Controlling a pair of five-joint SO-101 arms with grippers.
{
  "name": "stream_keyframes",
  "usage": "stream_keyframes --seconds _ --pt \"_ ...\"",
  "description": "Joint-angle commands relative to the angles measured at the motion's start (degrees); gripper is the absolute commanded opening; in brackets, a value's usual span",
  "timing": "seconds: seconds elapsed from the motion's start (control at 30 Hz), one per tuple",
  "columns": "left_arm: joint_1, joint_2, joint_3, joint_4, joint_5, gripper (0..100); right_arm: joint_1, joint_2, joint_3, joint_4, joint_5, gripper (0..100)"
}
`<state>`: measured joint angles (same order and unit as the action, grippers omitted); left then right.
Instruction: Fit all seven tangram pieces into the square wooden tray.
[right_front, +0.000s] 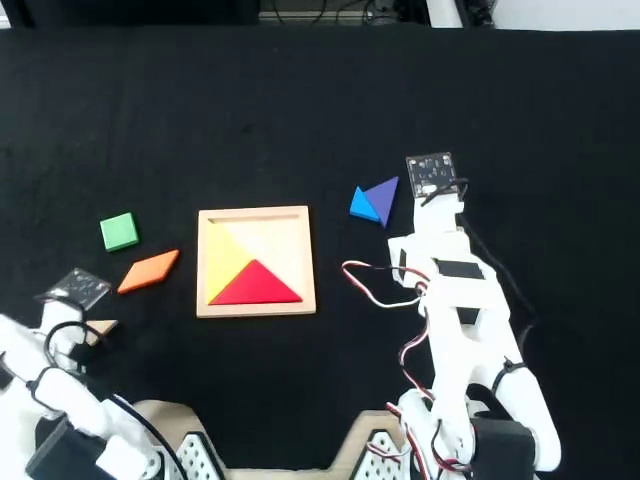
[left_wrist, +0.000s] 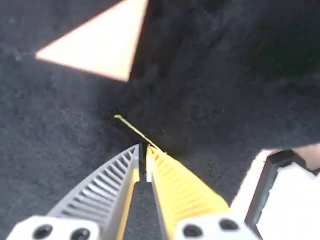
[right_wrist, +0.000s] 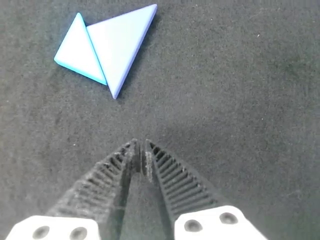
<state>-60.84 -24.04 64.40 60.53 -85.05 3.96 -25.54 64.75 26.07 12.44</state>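
The square wooden tray (right_front: 256, 220) lies mid-table with a yellow triangle (right_front: 226, 257) and a red triangle (right_front: 257, 285) inside it. Left of it are a green square (right_front: 119, 231) and an orange parallelogram (right_front: 149, 271). A pale triangle (left_wrist: 102, 42) lies on the cloth just ahead of my left gripper (left_wrist: 142, 148), which is shut and holds nothing. To the right of the tray a blue triangle (right_wrist: 78, 50) touches a purple triangle (right_wrist: 122, 42). My right gripper (right_wrist: 140, 145) is shut and bare, a short way from that pair.
Black cloth covers the table. The two arm bases (right_front: 470, 440) stand at the near edge. Red and white cables (right_front: 370, 285) loop from the right arm toward the tray's right side. The far half of the cloth is open.
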Motion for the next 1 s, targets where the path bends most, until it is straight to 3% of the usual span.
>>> stream_keyframes --seconds 0.0,0.23,0.33,0.47,0.6,0.97 --pt "-1.36 -0.44 -2.68 2.02 -26.64 3 -0.79 -1.63 -1.01 0.44 0.7 3.3" --pt "9.36 -0.44 -22.11 18.99 -13.01 3 -0.79 -1.63 -1.01 0.44 0.7 3.3" --pt "14.81 -0.18 -28.0 22.33 -7.74 3 -0.79 -1.63 -1.01 0.44 0.7 3.3" --pt "19.21 0.35 -22.9 15.12 -2.37 3 -0.79 -1.63 -1.01 0.44 0.7 3.2" --pt "19.82 0.26 -13.85 6.24 -1.85 3 -0.79 -1.63 -1.01 0.44 0.7 3.2" --pt "20.09 0.26 -5.58 -0.97 -2.02 3 -0.79 -1.63 -1.01 0.44 0.7 3.2"
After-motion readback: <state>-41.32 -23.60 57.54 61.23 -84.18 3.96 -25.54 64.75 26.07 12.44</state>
